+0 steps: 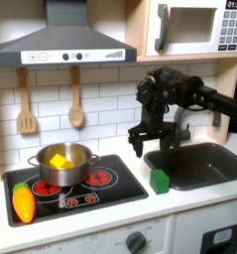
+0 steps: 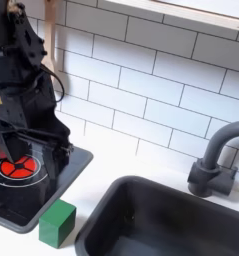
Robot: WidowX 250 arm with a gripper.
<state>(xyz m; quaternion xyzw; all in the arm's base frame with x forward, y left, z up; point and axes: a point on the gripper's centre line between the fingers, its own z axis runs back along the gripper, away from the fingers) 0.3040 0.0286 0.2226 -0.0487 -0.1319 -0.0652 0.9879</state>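
Carrot: an orange plastic carrot with a green top [image 1: 24,201] lies at the front left corner of the black stovetop [image 1: 130,186] in the first exterior view, its tip near the stovetop's front edge.
Pot: a round silver metal pot [image 1: 62,166] stands between the two burners, toward the stovetop's rear, with a yellow piece [image 1: 59,160] inside it.
Stovetop room: the right half of the stovetop is bare apart from the red burner ring [image 1: 98,178].
Block: a small green cube [image 1: 160,181] [image 2: 57,222] sits on the white counter [image 1: 110,220] in the narrow strip between the stovetop's right edge and the left rim of the dark sink [image 1: 211,163] [image 2: 151,220].
Gripper: the black gripper [image 1: 150,140] [image 2: 29,150] hangs near the stovetop's right edge, close to the cube and apart from it; its jaws stand apart, holding nothing.
Open room: bare counter runs behind the sink's rim toward the white tiled wall [image 2: 151,70].
Faucet: a dark curved faucet [image 2: 213,160] stands at the sink's rear edge.
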